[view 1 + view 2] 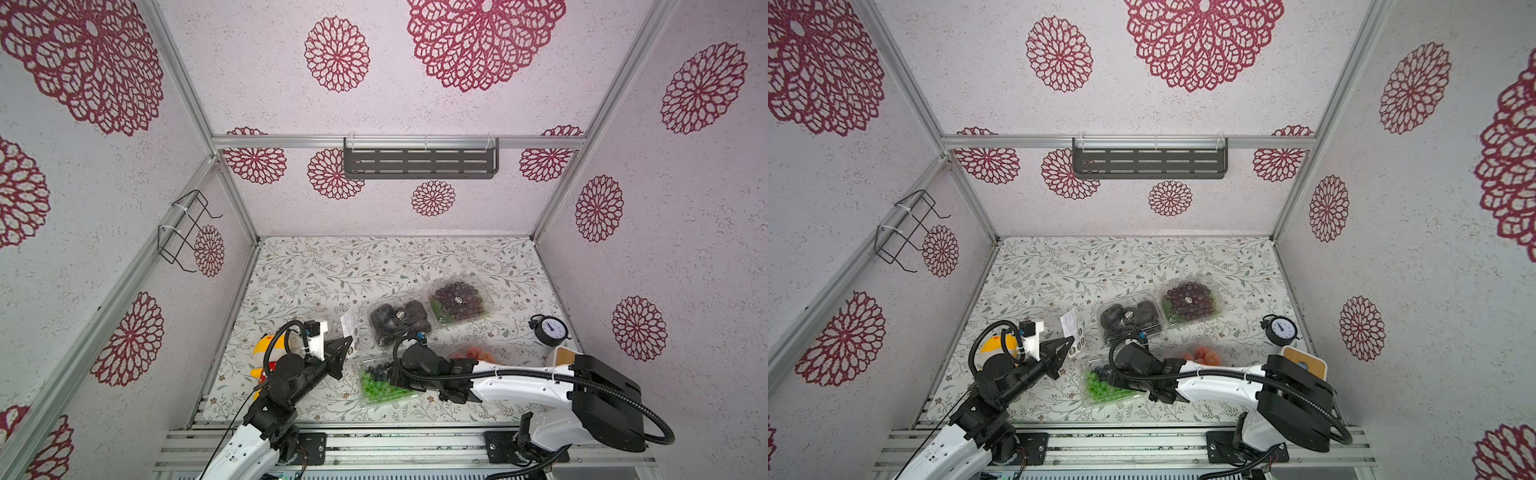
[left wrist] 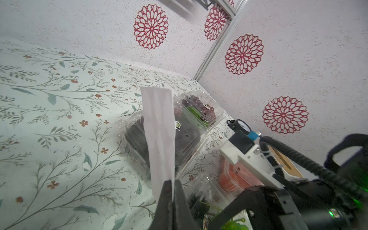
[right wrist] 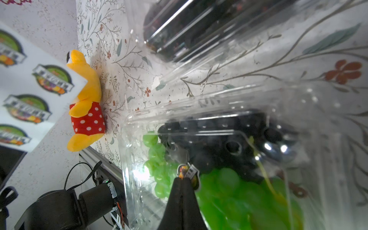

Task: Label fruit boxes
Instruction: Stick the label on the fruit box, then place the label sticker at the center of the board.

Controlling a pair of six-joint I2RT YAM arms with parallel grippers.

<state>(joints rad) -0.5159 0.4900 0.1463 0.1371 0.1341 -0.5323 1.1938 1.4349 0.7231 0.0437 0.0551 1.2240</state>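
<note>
Floral-print tabletop (image 1: pixel 332 270) inside a booth with red flower wallpaper, and all 4 fruit boxes sit on it. I'm using the green-and-blue box (image 1: pixel 376 386) as my reference since it's nearest the robot's base.

The right gripper (image 3: pixel 184 179) is right over that box's lid, jaws pinched together on a small round sticker (image 3: pixel 188 171). Can't tell if the sticker is touching the plastic.

The black box (image 1: pixel 399 318) is just behind the green-and-blue one, and the dark purple box (image 1: pixel 459 299) is behind and to its right, close up against the black box. Those 2 each have a round label (image 1: pixel 400 314) in the middle of the lid. The orange-red box (image 1: pixel 478 351) is just to the right of the green-and-blue one, mostly hidden by the right arm.

The left gripper (image 2: pixel 172 182) is off its left-rear corner, clamped tight on the bottom edge of the white sticker sheet (image 2: pixel 159 129), holding it upright off the table.

Further left of the green-and-blue box, past the left arm, there's a yellow plush toy (image 3: pixel 85 99) in red polka-dot shorts. Well off to its right are a small black dial (image 1: pixel 550 330) and a wood-topped white thing (image 1: pixel 567 357).
</note>
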